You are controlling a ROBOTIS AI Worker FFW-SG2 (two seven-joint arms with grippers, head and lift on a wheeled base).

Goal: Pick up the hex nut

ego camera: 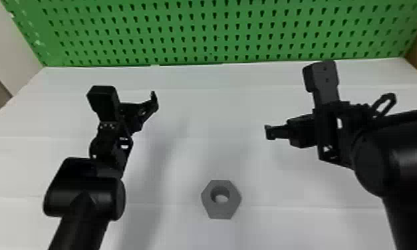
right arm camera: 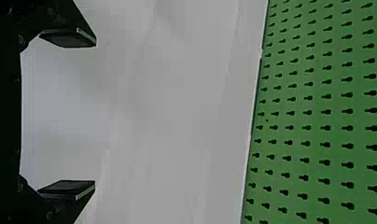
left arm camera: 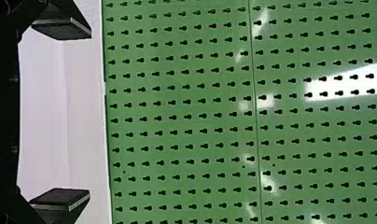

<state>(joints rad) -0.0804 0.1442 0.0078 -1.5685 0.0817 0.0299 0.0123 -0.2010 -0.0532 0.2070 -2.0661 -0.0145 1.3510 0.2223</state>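
Observation:
The grey hex nut (ego camera: 230, 209) lies flat on the white table, hole facing up, near the front middle in the head view. My left gripper (ego camera: 155, 103) is held farther back and to the left of the nut. On the nut's right, also farther back, is my right gripper (ego camera: 270, 132). Wide apart stand the two fingers of the left gripper (left arm camera: 63, 114) in the left wrist view, with nothing between them. The right wrist view shows the right gripper (right arm camera: 70, 113) open too, holding nothing.
A green pegboard (ego camera: 184, 33) rises along the back edge of the white table (ego camera: 197, 109). Both black arms reach in over the table, one on each side of the nut.

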